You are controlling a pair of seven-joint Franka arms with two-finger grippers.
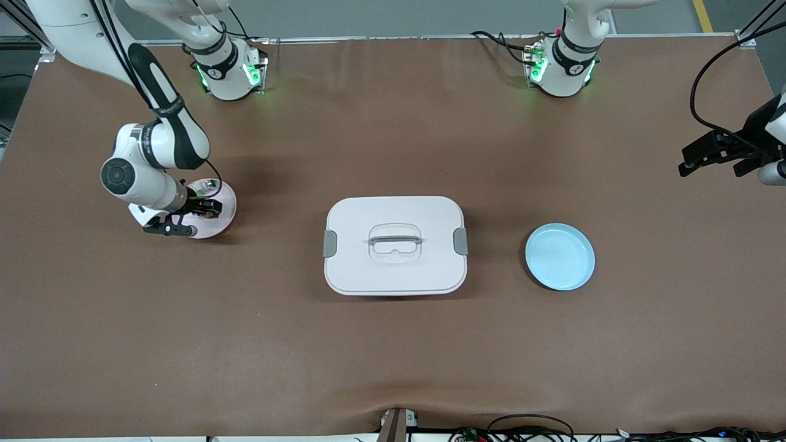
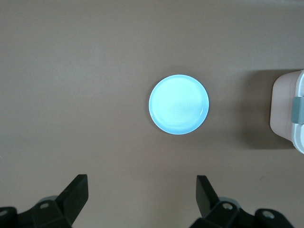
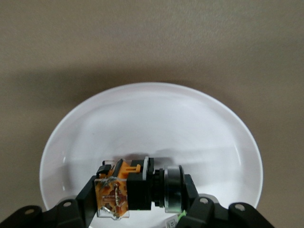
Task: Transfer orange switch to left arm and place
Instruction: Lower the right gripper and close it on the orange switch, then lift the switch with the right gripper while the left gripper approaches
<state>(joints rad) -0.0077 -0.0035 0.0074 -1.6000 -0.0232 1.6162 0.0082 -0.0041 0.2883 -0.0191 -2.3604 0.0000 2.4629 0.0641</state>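
orange switch (image 3: 137,187) is clamped between the fingers of the right pincer (image 3: 140,202), low inside the pink plate (image 1: 225,212) at the right arm's end of the brown counter (image 1: 393,356). the left pincer (image 2: 140,197) is held spread apart, high over the counter near the blue plate (image 2: 178,104), with the white box (image 1: 395,245) between the two plates.

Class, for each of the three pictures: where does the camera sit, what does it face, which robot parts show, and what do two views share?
Front view: high across the table, facing both arms; right gripper at the pink plate.
Left wrist view: looks down past open fingers at the blue plate.
Right wrist view: fingers shut on the orange switch.
Shared: the blue plate and box in front and left wrist views.
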